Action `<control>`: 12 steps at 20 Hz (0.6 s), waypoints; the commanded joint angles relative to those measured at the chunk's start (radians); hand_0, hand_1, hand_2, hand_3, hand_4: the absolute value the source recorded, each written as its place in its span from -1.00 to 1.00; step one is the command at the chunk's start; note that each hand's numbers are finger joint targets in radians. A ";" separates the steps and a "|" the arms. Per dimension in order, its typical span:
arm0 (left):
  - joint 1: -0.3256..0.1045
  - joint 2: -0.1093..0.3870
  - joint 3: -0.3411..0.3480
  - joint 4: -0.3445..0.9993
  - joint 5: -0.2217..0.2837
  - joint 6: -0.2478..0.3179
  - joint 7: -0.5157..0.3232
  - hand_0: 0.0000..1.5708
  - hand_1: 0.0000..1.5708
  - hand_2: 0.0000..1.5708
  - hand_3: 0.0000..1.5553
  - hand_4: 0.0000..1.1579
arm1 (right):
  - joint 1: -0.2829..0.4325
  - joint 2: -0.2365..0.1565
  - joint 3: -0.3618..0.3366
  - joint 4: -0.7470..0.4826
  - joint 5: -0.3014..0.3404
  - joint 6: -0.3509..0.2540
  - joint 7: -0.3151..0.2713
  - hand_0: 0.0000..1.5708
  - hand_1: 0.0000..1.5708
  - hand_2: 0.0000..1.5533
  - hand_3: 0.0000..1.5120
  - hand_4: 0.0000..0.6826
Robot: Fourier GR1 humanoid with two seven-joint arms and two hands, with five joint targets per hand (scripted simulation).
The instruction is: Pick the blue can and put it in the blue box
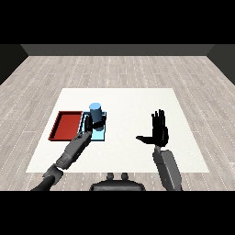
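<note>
Head view, single moment. White table (137, 151) carries a red tray (64, 125) and a light blue tray (99, 135) lying side by side, red one to the left, both on the table's left half. Blue can (95, 114) stands upright over the light blue tray, within its outline (whether its base touches the tray floor cannot be told, the hand hides it). Left hand (91, 125) reaches in from the lower left, its dark fingers curled round the can's lower part; the grey left forearm (72, 151) runs diagonally back to the lower left corner. Right hand (159, 130) is raised well apart from the trays over bare table, fingers straight and pointing up, thumb spread out to the left, holding nothing.
</note>
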 commanded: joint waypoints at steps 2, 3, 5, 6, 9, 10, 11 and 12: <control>-0.056 0.122 0.020 0.114 -0.056 0.009 0.117 1.00 1.00 1.00 0.93 0.93 | -0.002 0.011 -0.025 0.023 -0.027 0.012 0.004 -1.00 -1.00 -1.00 -1.00 -1.00; -0.057 0.119 -0.017 0.147 -0.086 0.031 0.163 1.00 1.00 1.00 0.92 0.89 | 0.024 0.014 -0.027 0.052 -0.020 0.030 -0.040 -1.00 -1.00 -1.00 -1.00 -1.00; -0.083 0.112 -0.036 0.216 -0.119 0.037 0.214 1.00 1.00 0.99 0.90 0.77 | 0.005 -0.001 -0.042 0.035 -0.030 0.030 -0.012 -1.00 -1.00 -1.00 -1.00 -1.00; -0.161 0.072 -0.034 0.315 -0.128 0.055 0.260 1.00 1.00 0.99 0.91 0.75 | -0.028 0.008 -0.047 0.071 -0.037 0.033 -0.009 -1.00 -1.00 -1.00 -1.00 -1.00; -0.184 0.054 -0.069 0.429 -0.174 0.070 0.341 0.90 0.90 0.78 0.52 0.68 | 0.008 -0.004 -0.059 0.055 -0.042 0.044 -0.016 -1.00 -1.00 -1.00 -1.00 -1.00; -0.207 0.060 -0.069 0.456 -0.168 0.060 0.426 0.83 0.83 0.72 0.52 0.62 | 0.021 0.015 -0.056 0.071 -0.043 0.048 -0.045 -1.00 -1.00 -1.00 -1.00 -1.00; -0.170 0.053 -0.067 0.517 -0.176 0.039 0.369 0.14 0.14 0.05 0.07 0.60 | -0.001 0.001 -0.062 0.089 -0.051 0.056 -0.017 -1.00 -1.00 -1.00 -1.00 -1.00; -0.206 0.030 -0.081 0.559 -0.183 0.039 0.450 -0.03 -0.03 -0.09 -0.22 0.57 | -0.038 0.016 -0.072 0.135 -0.039 0.045 -0.047 -1.00 -1.00 -1.00 -1.00 -1.00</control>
